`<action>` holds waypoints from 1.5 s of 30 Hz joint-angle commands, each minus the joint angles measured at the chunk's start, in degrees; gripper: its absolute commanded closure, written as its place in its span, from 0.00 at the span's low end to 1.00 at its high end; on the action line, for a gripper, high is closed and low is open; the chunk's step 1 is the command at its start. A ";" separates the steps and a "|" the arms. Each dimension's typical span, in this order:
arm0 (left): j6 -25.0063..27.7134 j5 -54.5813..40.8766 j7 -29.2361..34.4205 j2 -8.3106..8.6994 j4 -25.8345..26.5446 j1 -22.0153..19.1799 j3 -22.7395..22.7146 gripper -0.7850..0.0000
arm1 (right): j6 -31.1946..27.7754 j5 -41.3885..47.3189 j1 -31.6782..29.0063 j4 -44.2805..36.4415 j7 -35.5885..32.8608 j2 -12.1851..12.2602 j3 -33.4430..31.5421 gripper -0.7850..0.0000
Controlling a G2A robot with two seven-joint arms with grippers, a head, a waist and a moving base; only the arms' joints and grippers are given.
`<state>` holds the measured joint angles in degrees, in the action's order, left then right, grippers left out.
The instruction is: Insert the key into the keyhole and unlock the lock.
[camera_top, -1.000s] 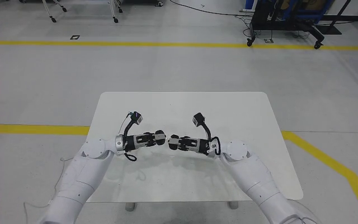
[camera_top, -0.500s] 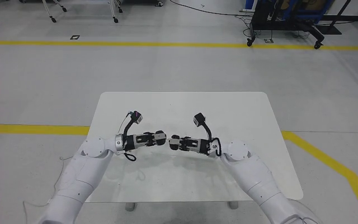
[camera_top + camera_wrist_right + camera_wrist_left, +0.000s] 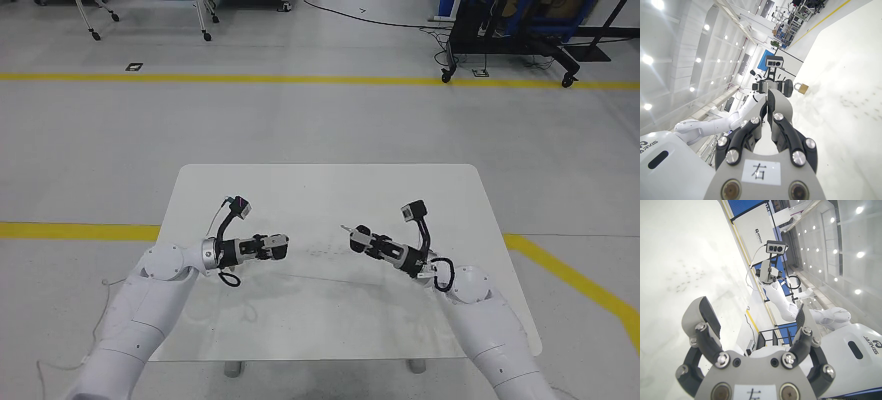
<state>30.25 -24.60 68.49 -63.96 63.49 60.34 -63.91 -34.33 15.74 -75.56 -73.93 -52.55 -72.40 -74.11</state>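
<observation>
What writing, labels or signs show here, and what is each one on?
Left gripper: white label at its base, one character, cut by the picture's edge.
Right gripper: a like label, one character.
White panel in the room behind: a logo with a brand word, not read off.
Padlock: no print legible.
Key in the right gripper: too small to tell.

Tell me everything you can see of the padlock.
The padlock is small, with a brass-coloured block body and a silvery U-shaped shackle that looks closed. It sits tilted on the white table, just beside the open left gripper and free of its jaws. Its keyhole cannot be seen.
</observation>
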 commanded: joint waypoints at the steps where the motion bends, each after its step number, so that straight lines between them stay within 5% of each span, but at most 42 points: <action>1: 0.00 0.00 0.00 0.00 0.00 0.00 0.00 0.00 | 0.04 -0.04 0.07 0.05 -0.01 -0.02 0.09 1.00; 7: -0.62 15.26 -8.94 0.29 12.84 3.69 1.73 0.00 | 0.04 -0.04 0.07 0.05 -0.01 -0.02 0.09 1.00; 11: -3.00 23.77 -11.37 2.75 22.63 9.18 -6.99 0.00 | 0.04 -0.04 0.07 0.05 -0.01 -0.02 0.09 1.00; 17: -10.10 36.77 -12.22 6.12 38.84 23.99 -23.58 0.00 | 0.04 -0.04 0.07 0.05 -0.01 -0.02 0.09 1.00; 22: -19.27 54.61 -14.41 6.96 46.47 32.23 -27.28 0.00 | 0.04 -0.04 0.07 0.05 -0.01 -0.02 0.09 1.00; 28: -30.49 70.14 -21.11 6.39 43.61 32.12 -21.29 0.00 | 0.04 -0.04 0.07 0.05 -0.01 -0.02 0.09 1.00; 32: -32.10 70.73 -23.67 5.75 39.00 28.65 -17.55 0.03 | 0.04 -0.04 0.07 0.05 -0.01 -0.02 0.09 1.00; 37: -32.16 70.59 -23.86 5.21 35.30 25.32 -14.45 0.30 | 0.04 -0.04 0.07 0.05 -0.01 -0.02 0.09 1.00; 38: -32.26 71.20 -23.61 5.13 34.86 24.82 -13.80 0.52 | 0.04 -0.04 0.07 0.05 -0.01 -0.02 0.09 1.00; 45: -33.97 73.51 -21.97 4.84 33.56 23.07 -11.87 0.76 | 0.04 -0.04 0.07 0.05 -0.01 -0.02 0.09 1.00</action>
<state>-3.41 48.58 46.29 -59.11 97.07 83.48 -75.82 -34.29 15.70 -75.49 -73.88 -52.57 -72.42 -74.02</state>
